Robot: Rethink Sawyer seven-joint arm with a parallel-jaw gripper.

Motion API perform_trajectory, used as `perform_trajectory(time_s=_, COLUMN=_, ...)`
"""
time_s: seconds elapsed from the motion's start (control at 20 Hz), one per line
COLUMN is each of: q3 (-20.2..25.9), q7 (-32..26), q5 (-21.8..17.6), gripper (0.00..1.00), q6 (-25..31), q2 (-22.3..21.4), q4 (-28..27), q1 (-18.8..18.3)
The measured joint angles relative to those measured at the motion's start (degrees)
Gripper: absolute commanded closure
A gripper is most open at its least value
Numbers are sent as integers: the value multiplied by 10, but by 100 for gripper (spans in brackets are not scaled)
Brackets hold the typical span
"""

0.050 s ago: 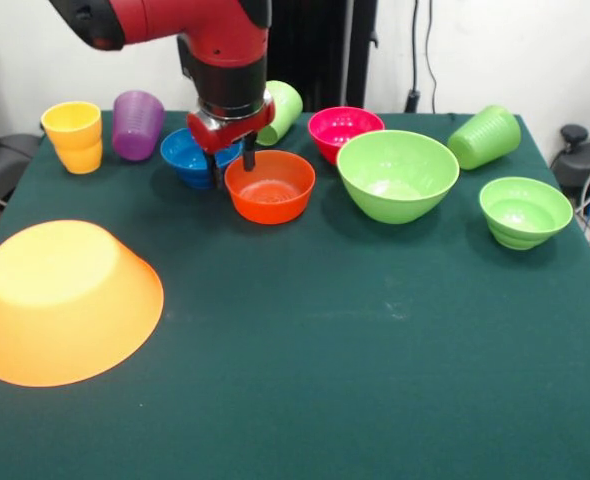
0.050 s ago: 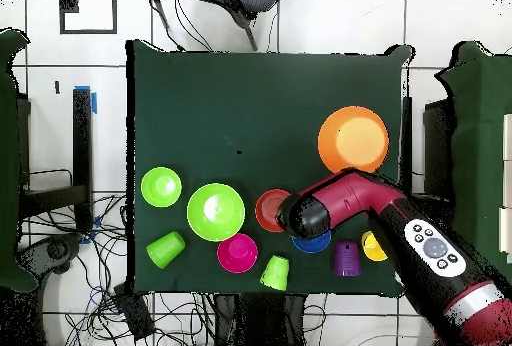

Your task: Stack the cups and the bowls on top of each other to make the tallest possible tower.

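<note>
Nearest: huge orange bowl (image 1: 63, 303) upside down on green bench (image 1: 375, 380), front left. Mid row: red-orange bowl (image 1: 270, 186), large light green bowl (image 1: 397, 175), small green bowl (image 1: 524, 211), all upright. Hand (image 1: 230, 163) straddles red-orange bowl's far-left rim, one finger inside, one outside by blue bowl (image 1: 188, 156); fully open, grip not confirmed. Far row: yellow cup (image 1: 74, 137), purple cup (image 1: 137, 124), pink bowl (image 1: 342, 130), two light green cups (image 1: 485, 136) tipped over. Nothing stacked.
</note>
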Motion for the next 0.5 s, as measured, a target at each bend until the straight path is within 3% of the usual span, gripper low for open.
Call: perform_trajectory(time_s=0.5, q3=-13, q7=0, q5=-34, gripper=0, q6=-38, q2=36, q4=-2, q1=3)
